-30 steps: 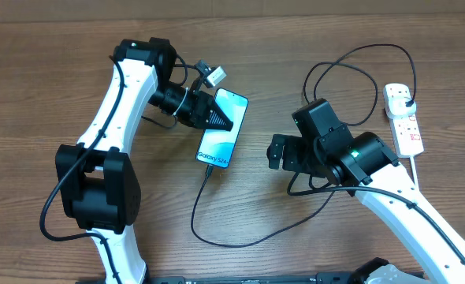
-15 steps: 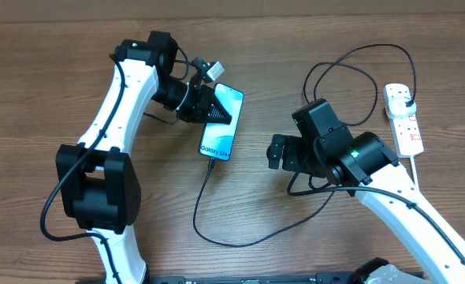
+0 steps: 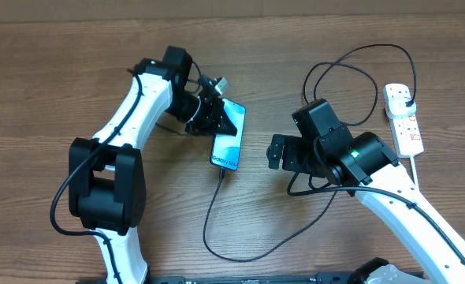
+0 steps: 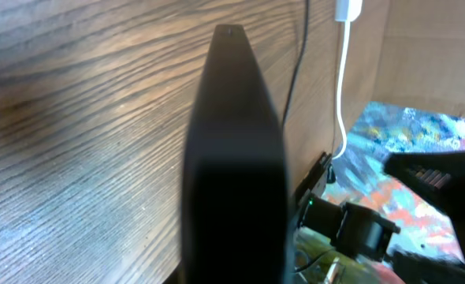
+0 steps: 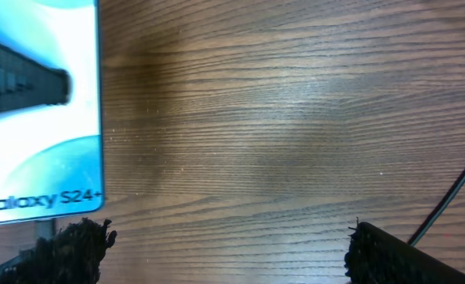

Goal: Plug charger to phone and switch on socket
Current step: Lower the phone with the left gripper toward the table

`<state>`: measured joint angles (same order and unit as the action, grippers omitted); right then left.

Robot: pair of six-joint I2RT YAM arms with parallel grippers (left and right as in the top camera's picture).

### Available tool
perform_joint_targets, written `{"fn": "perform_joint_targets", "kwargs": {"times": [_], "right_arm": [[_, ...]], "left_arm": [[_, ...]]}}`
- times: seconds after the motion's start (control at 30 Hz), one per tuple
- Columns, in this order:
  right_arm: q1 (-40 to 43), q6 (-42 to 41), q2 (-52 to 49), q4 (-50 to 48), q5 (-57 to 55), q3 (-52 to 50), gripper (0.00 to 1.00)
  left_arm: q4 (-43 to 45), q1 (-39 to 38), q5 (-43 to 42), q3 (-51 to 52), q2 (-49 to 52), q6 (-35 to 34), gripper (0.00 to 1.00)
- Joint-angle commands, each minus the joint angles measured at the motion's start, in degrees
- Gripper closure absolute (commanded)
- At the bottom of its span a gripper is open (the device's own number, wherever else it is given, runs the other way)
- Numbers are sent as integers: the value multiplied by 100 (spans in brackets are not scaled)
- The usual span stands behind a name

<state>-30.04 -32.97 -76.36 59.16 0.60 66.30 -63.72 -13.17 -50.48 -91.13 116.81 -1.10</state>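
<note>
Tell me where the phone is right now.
Overhead view, left of centre: the phone is held above the table in the tip of the shut left tool, the charger meeting its lower end, the open right tool off to its right.

Overhead, the wooden surface [image 3: 51, 79] is lit evenly and softly, with faint shadows under the arms [image 3: 138, 102] and sharp detail throughout. In the left wrist view the fingers [image 4: 236, 181] are a black, unfocused mass at centre (a pale sheen streaks the grain at left); in the right wrist view the phone [image 5: 39, 118] screen glows bright at upper left.
</note>
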Motion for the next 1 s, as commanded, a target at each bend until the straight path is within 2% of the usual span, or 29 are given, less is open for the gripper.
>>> {"fn": "perform_joint_targets", "kwargs": {"times": [0.0, 0.47, 0.67, 0.97], "right_arm": [[17, 4, 4, -24, -55, 120, 0], [17, 4, 4, -24, -52, 120, 0], [17, 2, 4, -2, -52, 120, 0], [17, 2, 4, 15, -52, 120, 0]], "left_arm": [[240, -39, -107, 243, 9, -376, 96], [1176, -37, 337, 765, 9, -1200, 96], [1266, -37, 1303, 872, 9, -1897, 96], [1357, -37, 1556, 898, 9, -1930, 96]]}}
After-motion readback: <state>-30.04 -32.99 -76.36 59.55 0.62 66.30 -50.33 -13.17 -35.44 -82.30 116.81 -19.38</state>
